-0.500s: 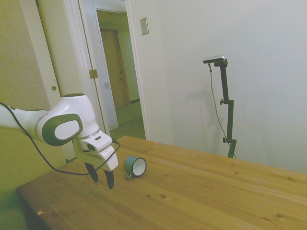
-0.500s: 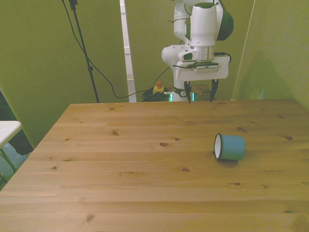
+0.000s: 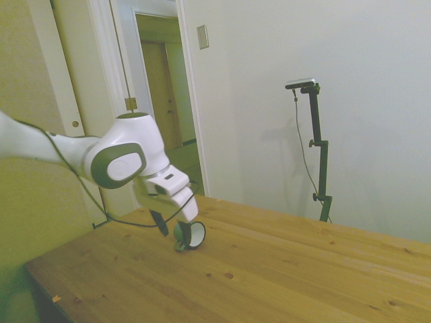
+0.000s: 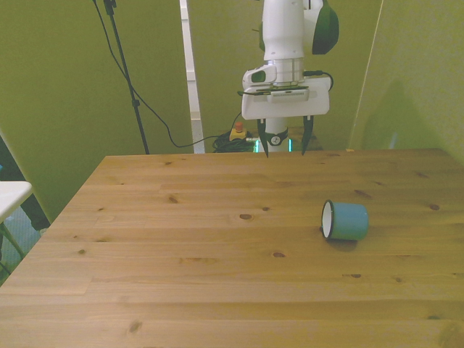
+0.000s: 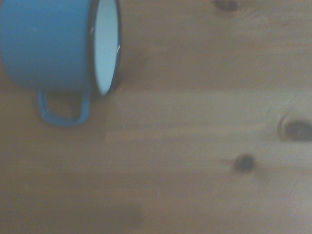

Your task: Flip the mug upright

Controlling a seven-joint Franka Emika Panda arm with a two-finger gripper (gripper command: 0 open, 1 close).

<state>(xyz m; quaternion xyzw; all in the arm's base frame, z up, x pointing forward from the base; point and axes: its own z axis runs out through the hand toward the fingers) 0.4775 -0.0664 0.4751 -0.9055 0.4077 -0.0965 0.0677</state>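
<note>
Teal mug (image 4: 346,221) on side, white inside.

lighting: soft, even, yellow-green cast. shadows: faint beneath mug (image 4: 346,221) on table (image 4: 217,275). wrist view: blurred, out of focus throughout.

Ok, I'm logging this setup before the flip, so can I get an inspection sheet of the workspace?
Surface: wooden plank table, knots visible.
Job's things: small teal enamel mug with white inside, lying on its side, opening toward the front view's left; loop handle lies flat beside it.
Clutter: nothing seen.
Grippers: two-finger gripper open, raised above the table, apart from the mug.
Cables: black cable looping under the wrist.
Surroundings: pale walls, open doorway.
</note>
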